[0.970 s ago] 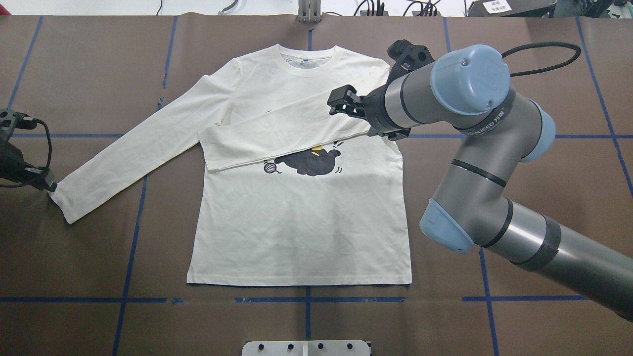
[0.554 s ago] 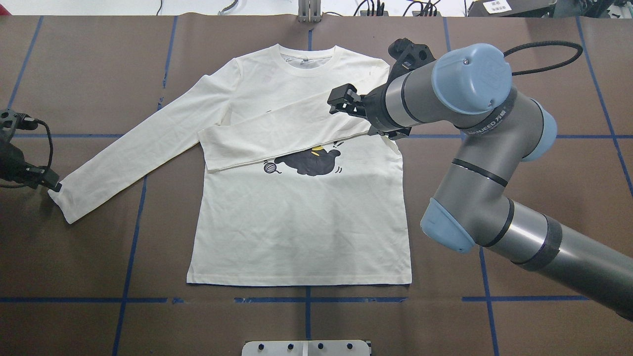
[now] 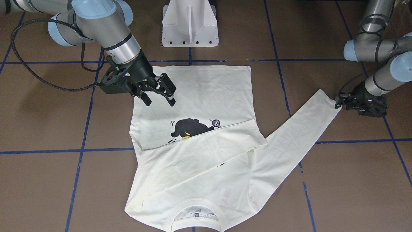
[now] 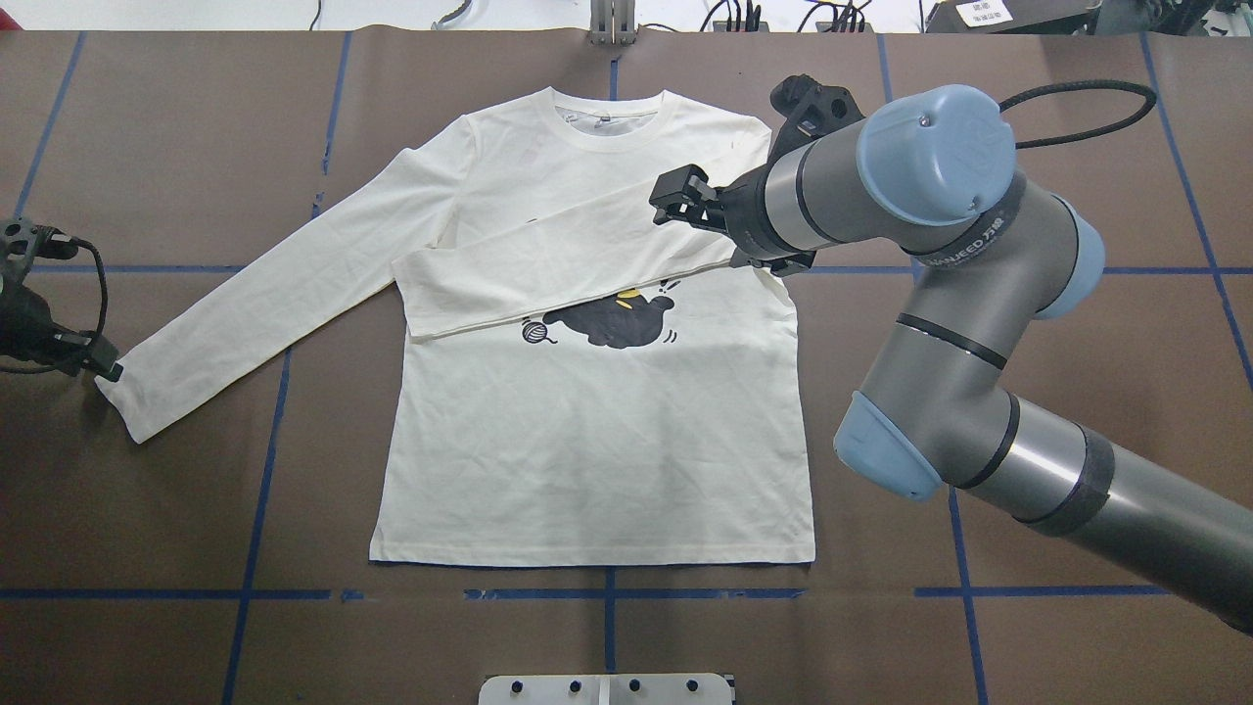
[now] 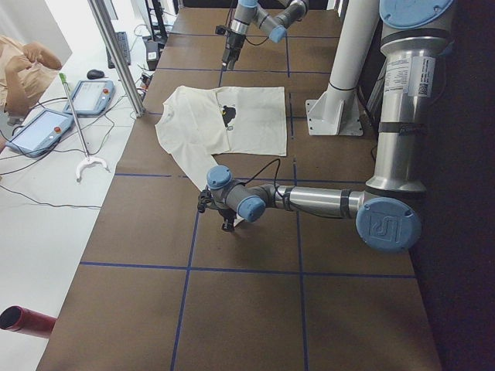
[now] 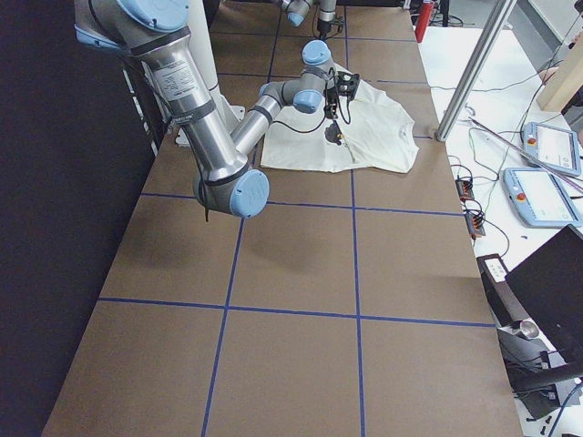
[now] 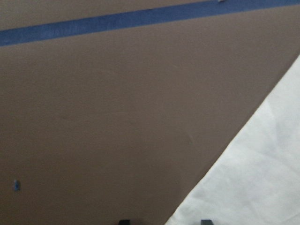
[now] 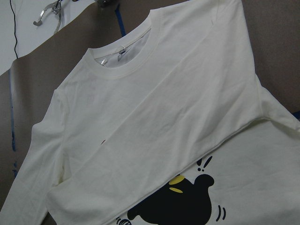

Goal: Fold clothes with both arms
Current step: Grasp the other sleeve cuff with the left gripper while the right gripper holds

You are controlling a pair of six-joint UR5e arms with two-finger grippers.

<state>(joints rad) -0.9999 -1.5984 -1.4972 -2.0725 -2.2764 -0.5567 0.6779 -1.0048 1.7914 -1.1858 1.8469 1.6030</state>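
Observation:
The cream-white long-sleeved shirt (image 4: 587, 460) lies flat, print side up, with its collar at the far side. One sleeve (image 4: 548, 259) is folded across the chest, just above the black cat print (image 4: 617, 318). The other sleeve (image 4: 264, 294) stretches out flat to the left. My right gripper (image 3: 160, 103) hovers open over the shirt near its right shoulder, holding nothing; it also shows from overhead (image 4: 675, 201). My left gripper (image 4: 110, 370) sits low at the outstretched cuff (image 3: 328, 100). In the left wrist view its two tips stand apart astride the sleeve's edge (image 7: 262, 178).
The brown table cover carries a grid of blue tape lines (image 4: 607, 593). The white pedestal base (image 3: 190, 29) stands at the robot's side of the table. A black cable (image 3: 19, 64) loops off the right wrist. Teach pendants (image 5: 46, 127) and a person (image 5: 23, 66) are beyond the far edge.
My left gripper has opened partway at the sleeve cuff. The right arm has barely moved, and the shirt lies as before.

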